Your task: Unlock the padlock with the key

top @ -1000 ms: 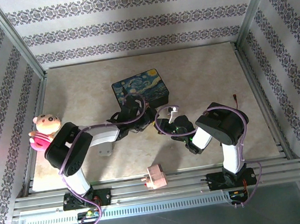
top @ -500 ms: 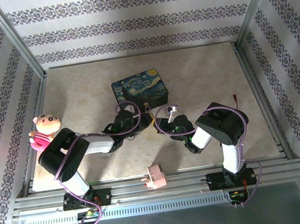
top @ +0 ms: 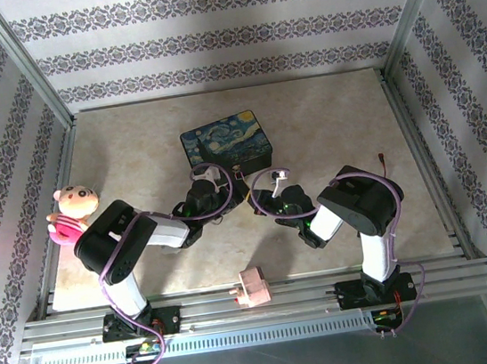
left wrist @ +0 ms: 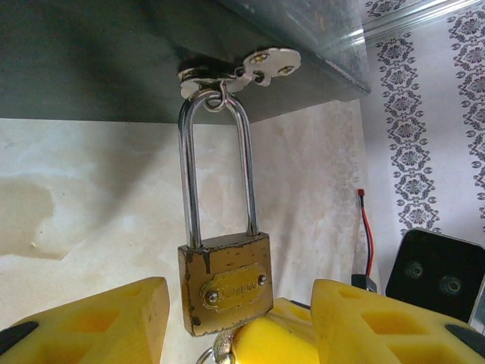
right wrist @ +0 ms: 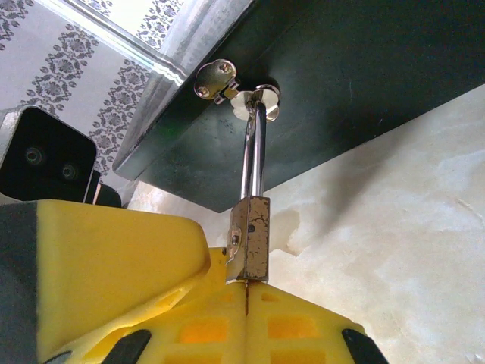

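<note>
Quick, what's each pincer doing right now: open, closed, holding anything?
Left pincer: open, straddling the padlock, not gripping it.
Right pincer: closed on the key, under the padlock.

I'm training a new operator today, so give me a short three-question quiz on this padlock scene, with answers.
1. True or false: the padlock hangs by its shackle from the latch of the tin.
2. Which pincer is shut on the key? A left, B right.
3. Do the left pincer's fingers touch the padlock body?
Key: 1 true; 2 B, the right pincer; 3 no, they stand apart on either side.
</note>
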You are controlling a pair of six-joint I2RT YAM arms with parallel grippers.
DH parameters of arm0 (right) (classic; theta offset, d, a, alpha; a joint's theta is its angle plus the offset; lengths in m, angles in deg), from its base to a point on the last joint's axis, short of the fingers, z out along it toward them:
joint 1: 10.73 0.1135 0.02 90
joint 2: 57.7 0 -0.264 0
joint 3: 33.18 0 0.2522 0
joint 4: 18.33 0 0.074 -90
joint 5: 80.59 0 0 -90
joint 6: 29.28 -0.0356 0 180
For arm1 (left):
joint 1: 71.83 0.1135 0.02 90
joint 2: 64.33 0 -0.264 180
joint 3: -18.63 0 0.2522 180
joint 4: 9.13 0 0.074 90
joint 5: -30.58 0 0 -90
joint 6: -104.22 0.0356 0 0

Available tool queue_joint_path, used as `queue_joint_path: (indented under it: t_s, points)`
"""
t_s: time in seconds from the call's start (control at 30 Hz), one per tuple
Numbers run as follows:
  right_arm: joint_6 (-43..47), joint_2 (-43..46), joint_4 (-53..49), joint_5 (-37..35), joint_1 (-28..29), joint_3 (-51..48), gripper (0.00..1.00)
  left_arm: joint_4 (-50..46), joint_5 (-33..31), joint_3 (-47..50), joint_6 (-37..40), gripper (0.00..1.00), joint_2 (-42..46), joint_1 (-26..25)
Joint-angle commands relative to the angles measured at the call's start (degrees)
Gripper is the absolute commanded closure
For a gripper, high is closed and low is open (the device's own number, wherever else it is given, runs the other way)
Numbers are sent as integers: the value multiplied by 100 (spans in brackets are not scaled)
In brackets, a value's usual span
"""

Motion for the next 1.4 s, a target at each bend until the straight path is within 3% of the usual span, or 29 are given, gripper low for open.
queue_joint_path:
  t_s: [0.0,0.33,0.67,1.37]
  points:
    - [-14,121,336,16,9,157,97,396,-20,28,-80,48,-150,57]
    - [-15,93,336,26,9,168,95,1348,41,14,-303,54,-560,170]
    - [38,280,327,-176,12,-74,81,1316,111,-86,-322,65,-604,206]
    - [70,365,327,-158,-49,-130,77,1580,287,-180,-673,80,-878,206]
